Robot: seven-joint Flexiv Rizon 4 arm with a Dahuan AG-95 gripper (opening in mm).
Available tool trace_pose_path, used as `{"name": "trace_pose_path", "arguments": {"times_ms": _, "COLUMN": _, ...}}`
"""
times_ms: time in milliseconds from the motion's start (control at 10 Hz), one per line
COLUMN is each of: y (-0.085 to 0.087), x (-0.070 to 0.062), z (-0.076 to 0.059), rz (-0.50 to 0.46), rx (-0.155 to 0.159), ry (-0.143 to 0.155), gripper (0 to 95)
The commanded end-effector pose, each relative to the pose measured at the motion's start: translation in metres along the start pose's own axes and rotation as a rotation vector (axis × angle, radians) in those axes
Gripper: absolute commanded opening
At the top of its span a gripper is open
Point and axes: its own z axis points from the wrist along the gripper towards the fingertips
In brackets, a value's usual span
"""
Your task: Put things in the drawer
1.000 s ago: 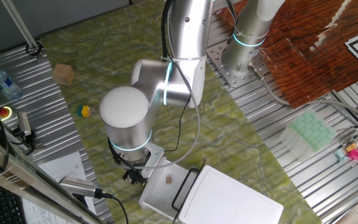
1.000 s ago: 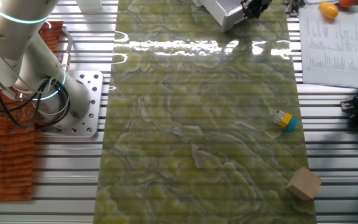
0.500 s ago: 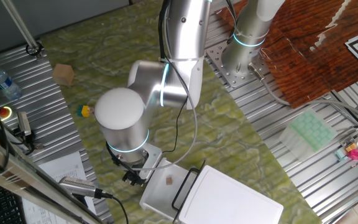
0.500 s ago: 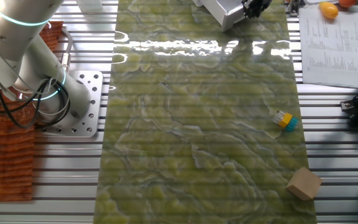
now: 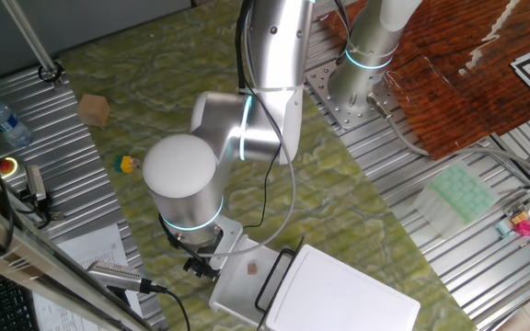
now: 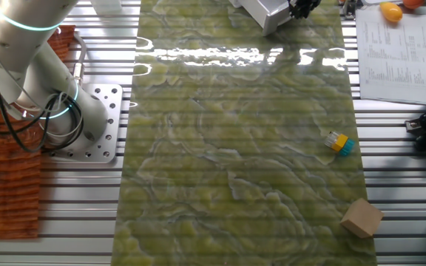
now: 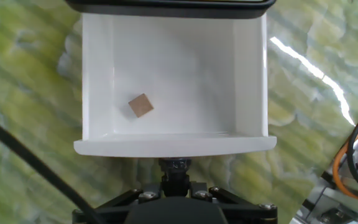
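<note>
The white drawer (image 7: 173, 146) stands pulled out of the flat-topped white box unit (image 5: 339, 294). A black wire loop handle (image 5: 267, 285) lies where drawer and box meet. A tiny tan-brown cube (image 7: 141, 105) lies inside on the drawer floor, left of middle, and also shows in one fixed view (image 5: 249, 268). My gripper (image 7: 178, 167) is just outside the drawer's near front lip, its fingers together, the tips at the lip. In one fixed view the gripper (image 5: 201, 265) is at the drawer's left end. The small black stubby piece is visible at the drawer's front lip.
A tan wooden block (image 5: 94, 109) and a small yellow-and-blue toy (image 5: 125, 164) lie on the green mat far from the drawer. A water bottle (image 5: 3, 119), papers and tools line the left side. The other fixed view shows the drawer's corner (image 6: 261, 15) at its top edge.
The arm's wrist has shifted slightly left and down beside the drawer. The drawer and the cube have hardly moved.
</note>
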Motion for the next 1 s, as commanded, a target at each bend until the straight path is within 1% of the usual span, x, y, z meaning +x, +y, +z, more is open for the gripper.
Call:
{"name": "trace_pose_path", "arguments": {"times_ms": 100, "y": 0.0003, "x": -0.001, "z": -0.0001, "rz": -0.005, "rx": -0.003, "ry": -0.003, "gripper": 0.0}}
{"name": "trace_pose_path", "arguments": {"times_ms": 700, "y": -0.0017, "x": -0.0055, "z": -0.0028, "rz": -0.014, "rx": -0.019, "ry": -0.019, "gripper": 0.0}}
{"name": "trace_pose_path", "arguments": {"times_ms": 1000, "y": -0.003, "x": -0.0084, "z": -0.0036, "rz": -0.016, "rx": -0.024, "ry": -0.02, "gripper": 0.0}}
